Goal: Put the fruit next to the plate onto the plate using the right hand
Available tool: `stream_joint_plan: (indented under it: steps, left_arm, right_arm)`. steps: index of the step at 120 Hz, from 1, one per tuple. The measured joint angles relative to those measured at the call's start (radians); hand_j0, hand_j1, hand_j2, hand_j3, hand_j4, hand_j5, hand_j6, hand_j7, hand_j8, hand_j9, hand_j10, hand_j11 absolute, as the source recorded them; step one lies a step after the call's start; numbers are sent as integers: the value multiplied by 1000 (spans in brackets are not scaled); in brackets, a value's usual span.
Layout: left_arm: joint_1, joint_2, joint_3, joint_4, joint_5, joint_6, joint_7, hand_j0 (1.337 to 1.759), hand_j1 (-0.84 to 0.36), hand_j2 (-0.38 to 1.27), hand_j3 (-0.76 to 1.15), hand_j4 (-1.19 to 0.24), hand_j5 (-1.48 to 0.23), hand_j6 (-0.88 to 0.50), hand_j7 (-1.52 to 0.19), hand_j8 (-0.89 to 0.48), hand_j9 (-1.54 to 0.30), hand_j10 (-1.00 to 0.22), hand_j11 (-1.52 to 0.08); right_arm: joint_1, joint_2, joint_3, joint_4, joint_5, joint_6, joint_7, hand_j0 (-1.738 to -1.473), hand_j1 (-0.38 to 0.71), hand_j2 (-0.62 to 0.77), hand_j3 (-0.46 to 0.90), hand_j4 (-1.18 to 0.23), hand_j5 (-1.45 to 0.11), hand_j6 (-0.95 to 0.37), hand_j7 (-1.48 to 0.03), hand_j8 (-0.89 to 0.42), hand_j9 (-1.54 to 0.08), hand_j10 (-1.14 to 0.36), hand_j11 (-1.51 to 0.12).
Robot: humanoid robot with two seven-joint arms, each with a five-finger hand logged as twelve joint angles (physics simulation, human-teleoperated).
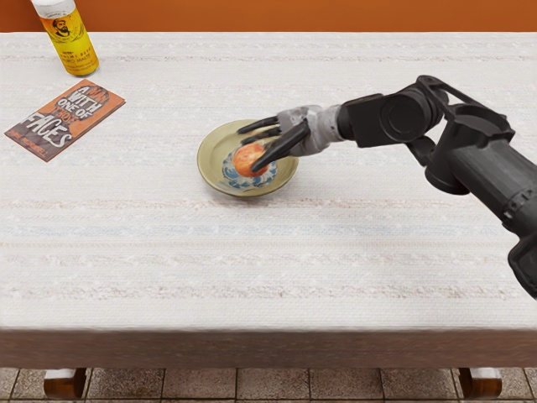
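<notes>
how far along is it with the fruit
Done: the fruit sits within the plate, apparently resting in it. In hand: the right hand is right at the fruit; grip unclear. Left: let go if needed and pull the arm away.

You are looking at a bright, evenly lit render. Soft light falls from above onto the pale surface [277, 277], whose woven texture reads slightly smeared, more so toward the near edge. Shadows are faint and soft-edged; a thin one lies under the near rim of the plate [205, 164]. The dark right arm [478, 168] carries dull grey highlights on its upper faces. The surface's far edge runs straight across. The floor [268, 384] below sits dimmer.
</notes>
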State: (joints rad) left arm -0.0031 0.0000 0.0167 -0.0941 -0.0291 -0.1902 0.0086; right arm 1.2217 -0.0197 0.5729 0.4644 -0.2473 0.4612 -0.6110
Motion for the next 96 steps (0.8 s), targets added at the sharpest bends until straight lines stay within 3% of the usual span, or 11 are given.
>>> stream_joint_plan:
  steps: [4, 12, 21, 35, 46, 61, 96]
  left_arm:
    - [0, 0, 0, 0, 0, 0, 0, 1658, 349, 0, 0, -1, -1, -1, -1, -1, -1, -1, 0]
    - [0, 0, 0, 0, 0, 0, 0, 1658, 349, 0, 0, -1, -1, -1, -1, -1, 0, -1, 0]
    - [0, 0, 0, 0, 0, 0, 0, 1658, 349, 0, 0, -1, -1, -1, 0, -1, 0, -1, 0]
    - [0, 0, 0, 0, 0, 0, 0, 1658, 349, 0, 0, -1, 0, -1, 0, -1, 0, -1, 0]
    - [0, 0, 0, 0, 0, 0, 0, 1658, 349, 0, 0, -1, 0, -1, 0, -1, 0, -1, 0]
    - [3, 0, 1, -1, 0, 0, 0, 1658, 349, 0, 0, -1, -1, -1, 0, -1, 0, -1, 0]
    - [5, 0, 6, -1, 0, 0, 0, 1658, 349, 0, 0, -1, -1, -1, 0, -1, 0, -1, 0]
  right_arm:
    - [4, 0, -3, -6, -1, -3, 0, -1652, -61, 158, 0, -271, -538, -184, -499, -160, -545, -271, -531]
    - [15, -1, -8, -19, -2, -9, 0, -1654, -141, 114, 0, -195, -387, -132, -360, -115, -392, -162, -383]
    - [26, -2, -10, -32, -3, -13, 0, -1655, -205, 79, 0, -134, -268, -90, -249, -78, -272, -77, -265]
    - [45, -23, -10, -34, 0, -9, 0, -1656, -268, 44, 0, -78, -149, -52, -141, -46, -151, -65, -150]
    - [31, -133, 10, -13, 31, 65, 0, -1657, -297, 28, 0, -50, -95, -34, -90, -30, -97, -42, -96]
    - [-50, -332, 36, 23, 113, 124, 0, -1658, -321, 15, 0, -26, -52, -16, -49, -15, -52, -22, -52]
    - [-115, -513, 63, 43, 191, 149, 0, -1658, -342, 3, 0, -5, -12, -2, -12, -2, -12, -4, -12]
